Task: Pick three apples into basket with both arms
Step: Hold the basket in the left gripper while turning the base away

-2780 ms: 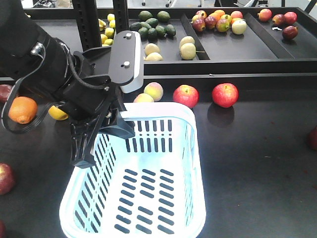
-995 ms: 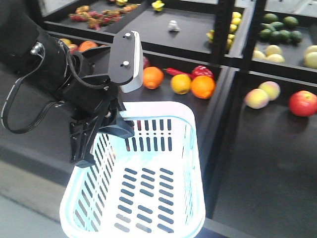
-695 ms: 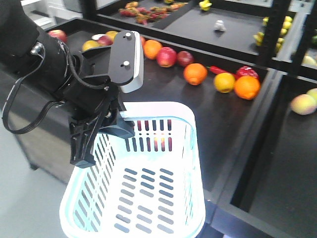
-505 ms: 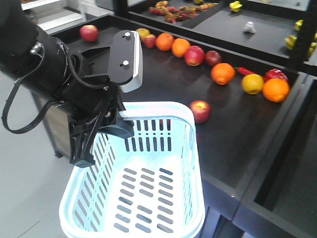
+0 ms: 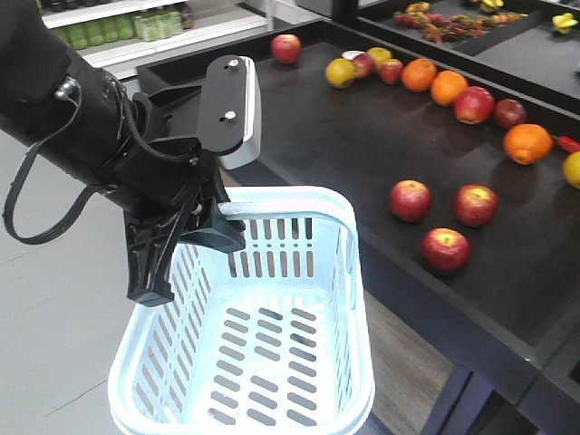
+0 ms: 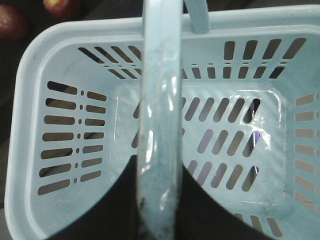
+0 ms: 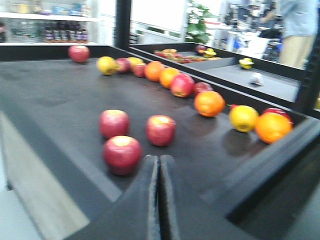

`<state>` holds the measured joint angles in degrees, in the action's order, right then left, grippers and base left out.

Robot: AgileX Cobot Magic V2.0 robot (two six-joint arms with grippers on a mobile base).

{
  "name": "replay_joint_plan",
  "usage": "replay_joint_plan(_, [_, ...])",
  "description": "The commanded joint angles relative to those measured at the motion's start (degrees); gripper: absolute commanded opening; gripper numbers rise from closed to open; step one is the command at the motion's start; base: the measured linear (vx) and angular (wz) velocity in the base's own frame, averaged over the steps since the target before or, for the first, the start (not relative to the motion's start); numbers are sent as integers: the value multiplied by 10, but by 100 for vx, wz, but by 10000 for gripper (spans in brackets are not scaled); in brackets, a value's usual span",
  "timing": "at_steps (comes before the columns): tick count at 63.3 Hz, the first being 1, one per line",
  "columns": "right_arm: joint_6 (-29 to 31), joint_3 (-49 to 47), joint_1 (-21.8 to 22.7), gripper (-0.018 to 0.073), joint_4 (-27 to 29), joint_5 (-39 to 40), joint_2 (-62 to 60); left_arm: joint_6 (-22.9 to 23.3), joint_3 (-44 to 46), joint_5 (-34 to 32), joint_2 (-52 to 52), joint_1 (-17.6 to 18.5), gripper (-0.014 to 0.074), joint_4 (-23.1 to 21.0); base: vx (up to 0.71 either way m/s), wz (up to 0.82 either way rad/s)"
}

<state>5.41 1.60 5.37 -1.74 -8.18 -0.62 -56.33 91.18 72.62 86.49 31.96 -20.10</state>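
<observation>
The pale blue basket [image 5: 308,204] hangs empty from my left gripper [image 5: 210,227], which is shut on its handle [image 6: 160,100]. In the left wrist view the black jaws [image 6: 159,210] clamp the handle over the basket's slotted bottom. Three red apples [image 5: 410,199] [image 5: 475,205] [image 5: 445,250] lie close together on the black table, to the right of the basket. The right wrist view shows them as well [image 7: 114,123] [image 7: 160,129] [image 7: 122,153]. My right gripper [image 7: 158,159] is shut and empty, with the nearest apple just ahead and to its left.
Oranges [image 5: 528,142] [image 7: 209,103], more apples [image 5: 474,104] and a lemon [image 7: 243,118] line the table's far side. A lone apple [image 5: 286,47] sits at its far corner. The table's raised front edge [image 5: 408,317] runs beside the basket, with grey floor to the left.
The whole view has swung, so the table and fruit slid right and the three apples came into sight. The basket stays held in my left gripper.
</observation>
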Motion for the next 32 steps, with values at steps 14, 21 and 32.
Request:
replay_joint_plan(14, [2,6,1,-9,-1,43,-10,5,18,-16,-23,2,-7,-24,-11,43])
replay_joint_plan(21, [2,6,1,-9,-1,43,-10,5,18,-16,-23,2,-7,-24,-11,43])
replay_joint_plan(32, [2,6,1,-9,-1,43,-10,5,18,-16,-23,2,-7,-24,-11,41])
